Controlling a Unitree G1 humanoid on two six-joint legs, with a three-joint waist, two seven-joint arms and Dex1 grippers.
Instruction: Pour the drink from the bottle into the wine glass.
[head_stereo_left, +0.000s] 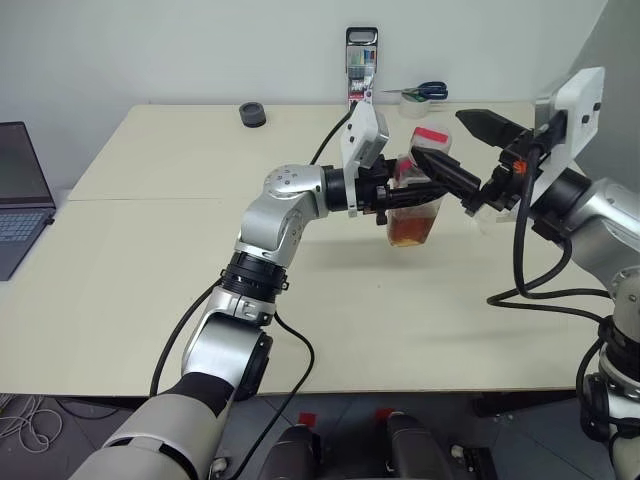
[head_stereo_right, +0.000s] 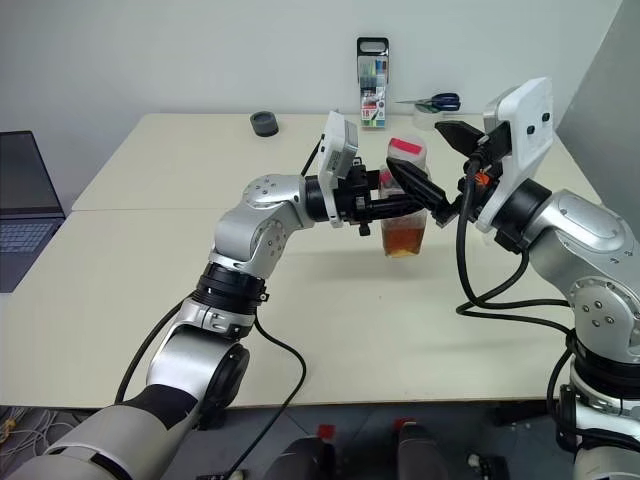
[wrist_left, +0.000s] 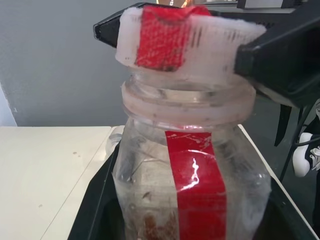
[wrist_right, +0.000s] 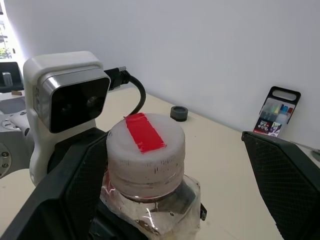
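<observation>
Above table (head_stereo_left: 150, 300): capped bottle (head_stereo_left: 416, 205), amber drink (head_stereo_left: 411, 229) in lower part.

I'm seeing a clear squarish plastic bottle (wrist_left: 192, 180) carrying a vertical red label strip, its white cap (wrist_right: 145, 147) crossed by a red band. Amber-brown liquid (head_stereo_right: 404, 240) is glowing in its base. My black two-fingered right gripper (wrist_right: 175, 185) is showing cross-hatched pads against a cream tabletop (head_stereo_left: 150, 250).

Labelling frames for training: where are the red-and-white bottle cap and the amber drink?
Red-and-white plastic cap (wrist_right: 145, 145): right wrist view, on its red top strip.
Translucent amber drink (head_stereo_right: 404, 240): right eye view, liquid in the bottle's lower part.
</observation>
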